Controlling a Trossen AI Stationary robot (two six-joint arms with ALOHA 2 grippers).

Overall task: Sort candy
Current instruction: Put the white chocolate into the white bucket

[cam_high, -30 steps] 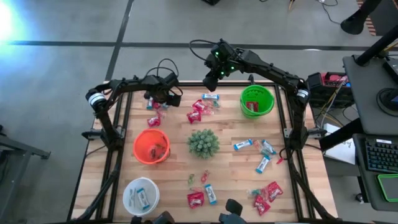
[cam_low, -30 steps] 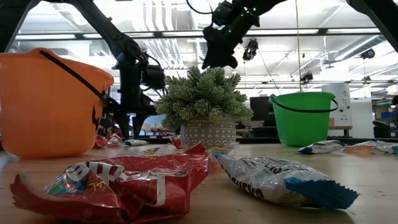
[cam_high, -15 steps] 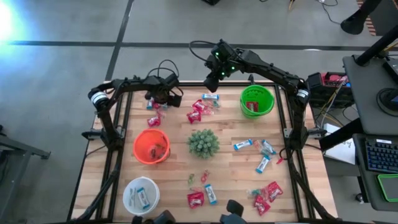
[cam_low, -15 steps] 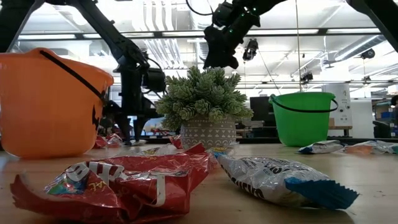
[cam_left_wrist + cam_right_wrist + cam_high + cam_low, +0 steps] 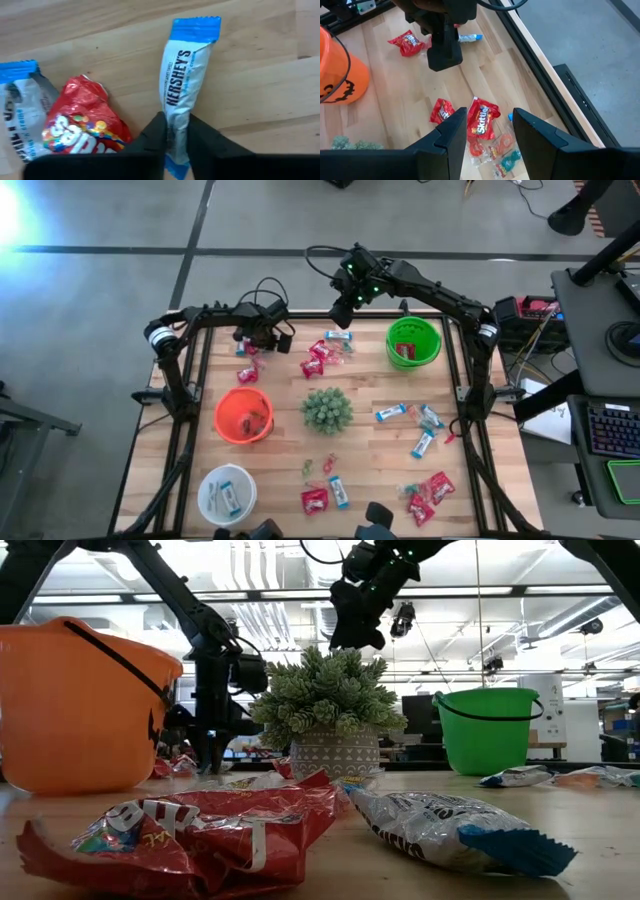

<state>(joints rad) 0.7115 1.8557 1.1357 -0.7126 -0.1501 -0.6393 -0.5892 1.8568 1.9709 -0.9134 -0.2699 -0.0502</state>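
On the wooden surface [image 5: 370,435], the left gripper [image 5: 176,131] had its jaws pinching a blue-and-white bar [image 5: 181,85] lying beside a red packet [image 5: 82,122] at the far left corner, while the right gripper [image 5: 489,131] hung above, jaws spread.

Orange bucket [image 5: 243,416], green bucket [image 5: 413,343], white bucket [image 5: 226,495] — spiky plant [image 5: 327,410] between.

My left gripper [image 5: 176,131] sits low at the table's [image 5: 370,435] far left corner, hemmed by a red packet [image 5: 82,125]. The orange bucket [image 5: 243,416] and plant [image 5: 327,409] block the centre. Bare wood lies open between plant and green bucket [image 5: 413,343].
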